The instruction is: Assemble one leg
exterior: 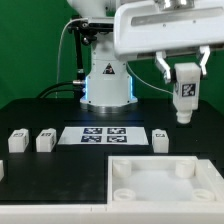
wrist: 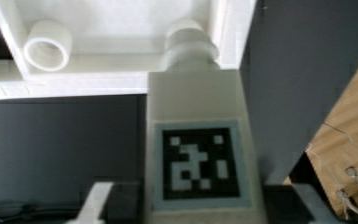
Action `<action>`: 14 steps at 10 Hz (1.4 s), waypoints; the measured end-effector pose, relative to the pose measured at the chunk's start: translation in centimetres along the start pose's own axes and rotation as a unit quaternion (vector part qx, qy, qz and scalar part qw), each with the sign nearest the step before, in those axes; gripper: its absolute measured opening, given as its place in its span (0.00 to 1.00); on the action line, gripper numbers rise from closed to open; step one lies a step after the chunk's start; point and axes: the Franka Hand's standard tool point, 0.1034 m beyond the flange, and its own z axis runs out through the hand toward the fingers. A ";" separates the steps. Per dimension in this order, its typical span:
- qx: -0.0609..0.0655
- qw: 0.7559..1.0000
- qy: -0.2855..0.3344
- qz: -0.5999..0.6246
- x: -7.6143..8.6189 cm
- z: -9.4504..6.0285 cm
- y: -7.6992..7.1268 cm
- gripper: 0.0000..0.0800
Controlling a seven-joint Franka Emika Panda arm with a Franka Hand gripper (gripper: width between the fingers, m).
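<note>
Holding the leg [exterior: 185, 92] upright in mid-air, well above the tray-like piece [exterior: 150, 162] and touching nothing but the tool. Gripping it by its upper end with the gripper [exterior: 184, 68], clenching both fingers against its sides and turning its square marker toward the exterior camera. Pointing its narrow round tip [wrist: 190, 45] down at the tray-like piece, seemingly over the far side toward the exterior view's right. Hovering, in the wrist view, with that tip near the edge of the tray-like piece and beside an open round socket [wrist: 48, 52] rather than over it; not showing clearly which socket to aim for.

Judging from this: pick-up and lift apparently done. Lacking as yet the lowering, the seating of the tip in a socket and any fastening, so standing roughly midway. Probably needing a sideways correction before descending.

Leaving the near spare block [exterior: 160, 138] on the table just behind the far edge of the tray-like piece, with the middle spare block [exterior: 45, 141] and the far spare block [exterior: 17, 141] further off toward the exterior view's left. Bracketing the marker board [exterior: 105, 135], also behind the tray-like piece.
</note>
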 end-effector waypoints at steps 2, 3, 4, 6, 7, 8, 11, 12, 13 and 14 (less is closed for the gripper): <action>0.002 0.999 0.032 0.005 2.8 2.6 -0.3 0.36; 0.005 0.999 0.044 0.000 2.7 3.6 -1.2 0.36; 0.004 0.999 0.040 -0.004 2.6 3.4 -1.1 0.36; 0.003 0.999 0.040 -0.004 2.5 3.5 -1.0 0.36; 0.003 0.999 0.040 -0.004 2.5 3.5 -1.0 0.36; 0.003 0.999 0.043 -0.003 2.4 3.8 -1.1 0.36; 0.001 0.999 0.053 -0.005 1.2 6.6 -1.5 0.36; 0.001 0.999 0.048 -0.006 0.5 7.3 -1.5 0.36; 0.001 0.999 0.042 -0.006 0.0 8.0 -1.7 0.36; 0.001 0.999 0.037 -0.006 -0.6 8.7 -1.7 0.36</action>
